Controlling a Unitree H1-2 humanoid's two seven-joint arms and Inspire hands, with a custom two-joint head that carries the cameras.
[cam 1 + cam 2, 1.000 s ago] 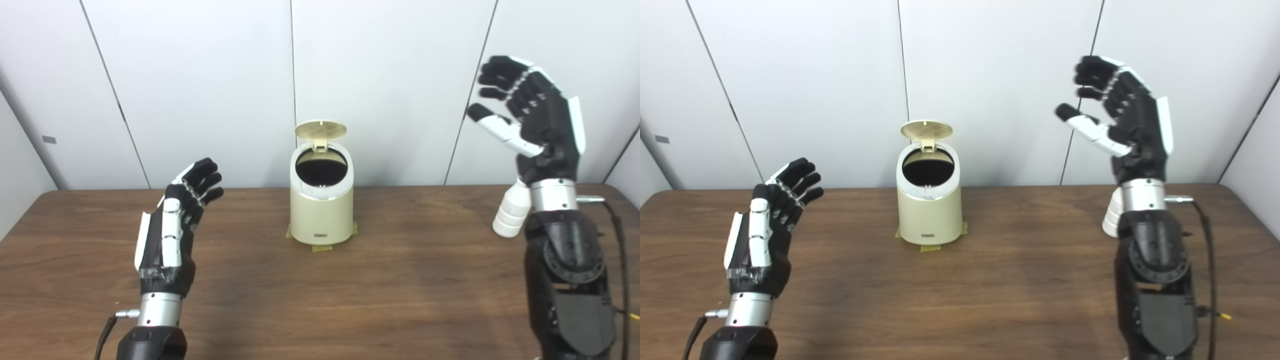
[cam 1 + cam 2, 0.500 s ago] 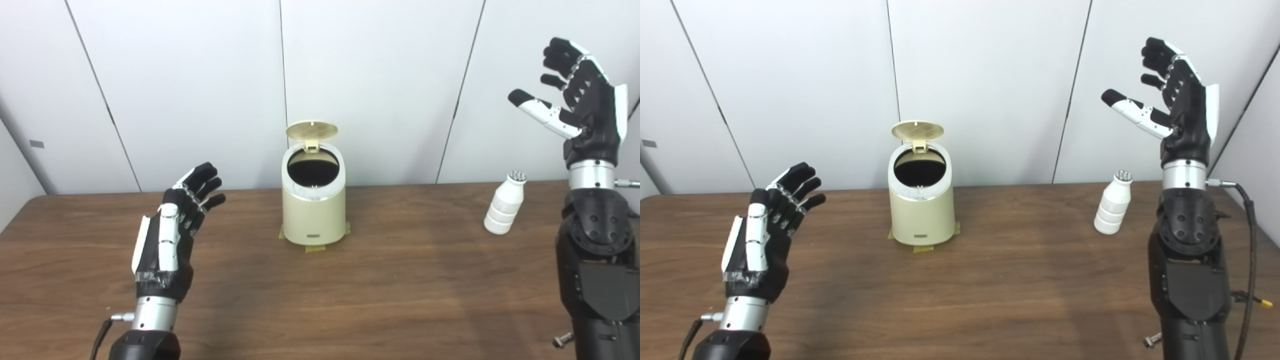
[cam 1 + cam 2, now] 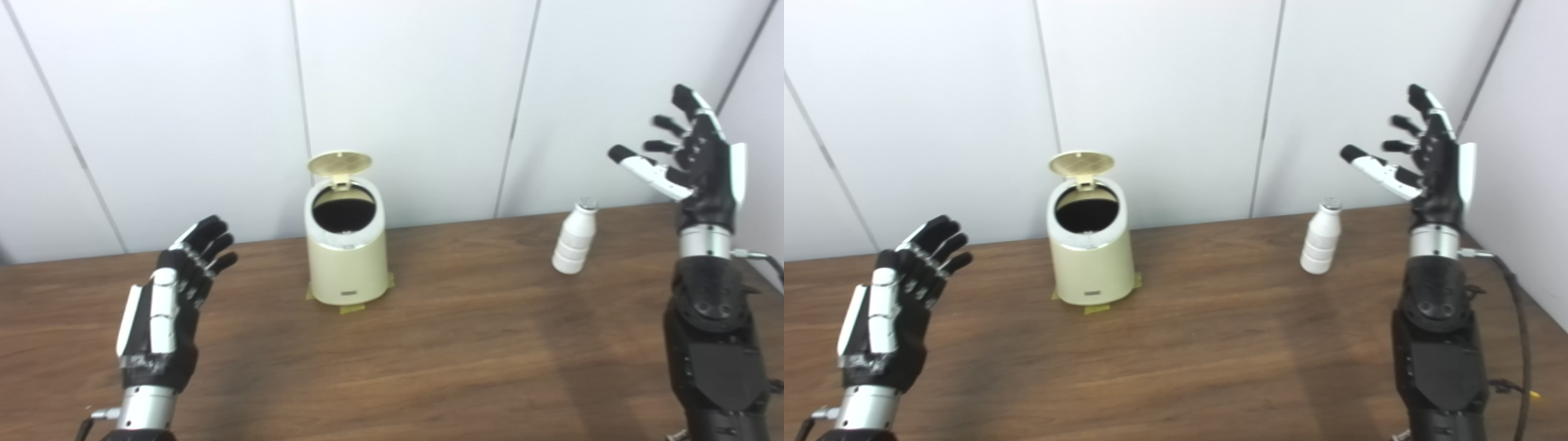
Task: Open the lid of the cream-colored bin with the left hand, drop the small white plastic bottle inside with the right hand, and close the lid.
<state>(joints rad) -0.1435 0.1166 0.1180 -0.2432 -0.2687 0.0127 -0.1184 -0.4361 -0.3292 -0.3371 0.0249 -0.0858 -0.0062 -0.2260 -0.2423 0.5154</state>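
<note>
bin (image 3: 346, 269): cream, white top ring, dark inside
lid (image 3: 339, 163): cream, faint grid pattern
bottle (image 3: 574, 245): white, ribbed
tabletop (image 3: 465, 343): dark brown woodgrain
left robot hand (image 3: 166, 312): black, white panels
right robot hand (image 3: 698, 160): black, white panels
wall (image 3: 404, 92): white panels

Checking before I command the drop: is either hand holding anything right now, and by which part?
Nothing is held. The left hand and right hand are both open in the air; the white bottle stands on the table, untouched.
</note>
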